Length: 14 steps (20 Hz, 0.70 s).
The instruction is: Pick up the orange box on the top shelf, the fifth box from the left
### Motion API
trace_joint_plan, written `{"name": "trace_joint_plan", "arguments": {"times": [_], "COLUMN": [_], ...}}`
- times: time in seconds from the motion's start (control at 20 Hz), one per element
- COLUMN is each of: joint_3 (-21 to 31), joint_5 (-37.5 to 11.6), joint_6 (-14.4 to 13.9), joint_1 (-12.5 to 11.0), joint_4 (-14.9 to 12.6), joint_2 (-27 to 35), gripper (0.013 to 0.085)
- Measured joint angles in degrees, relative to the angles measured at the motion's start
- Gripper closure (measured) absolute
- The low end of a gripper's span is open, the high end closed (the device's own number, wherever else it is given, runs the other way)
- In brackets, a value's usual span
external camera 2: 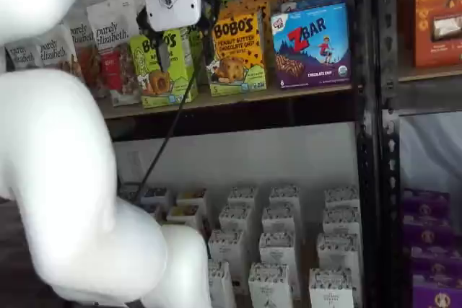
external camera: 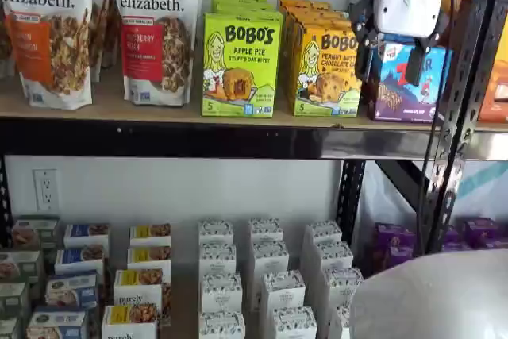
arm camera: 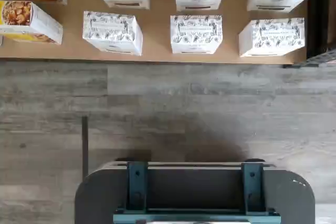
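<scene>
The orange box [external camera: 329,69] is a yellow-orange Bobo's carton at the front of a row on the top shelf [external camera: 238,142]. It also shows in a shelf view [external camera 2: 237,52], above the shelf's black rail [external camera 2: 238,110]. My gripper [external camera: 390,65] hangs from the view's top edge, a white body with two black fingers and a plain gap between them. It is empty and stands out in front of the shelf, apart from the orange box. It also shows in a shelf view [external camera 2: 177,41]. The wrist view shows no orange box and no fingers.
A lime-green Bobo's carton [external camera: 240,65] stands left of the orange box and a blue ZBar box [external camera: 401,85] right of it. Granola bags [external camera: 159,29] stand further left. A black upright [external camera: 456,101] is at the right. White patterned boxes [arm camera: 196,34] fill the lower shelf.
</scene>
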<state>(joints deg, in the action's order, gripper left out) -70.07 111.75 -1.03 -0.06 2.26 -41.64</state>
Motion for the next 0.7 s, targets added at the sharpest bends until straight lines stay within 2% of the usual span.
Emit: {"name": "trace_joint_plan", "arguments": {"times": [0.15,0.35,0.5,0.7], "joint_3": [-2.3,-2.5,-2.1,-0.5], "joint_5": [4.2,4.5,3.7,-0.6], "joint_6": [0.4,0.5,0.5,0.3], "joint_1": [-1.5,-1.8,-1.7,-1.3], "joint_4": [2.0,2.7,2.9,2.7], "joint_2": [2.4,2.5,2.2,0.8], "gripper": [0.0130,0.0130,0.0130,0.0130]}}
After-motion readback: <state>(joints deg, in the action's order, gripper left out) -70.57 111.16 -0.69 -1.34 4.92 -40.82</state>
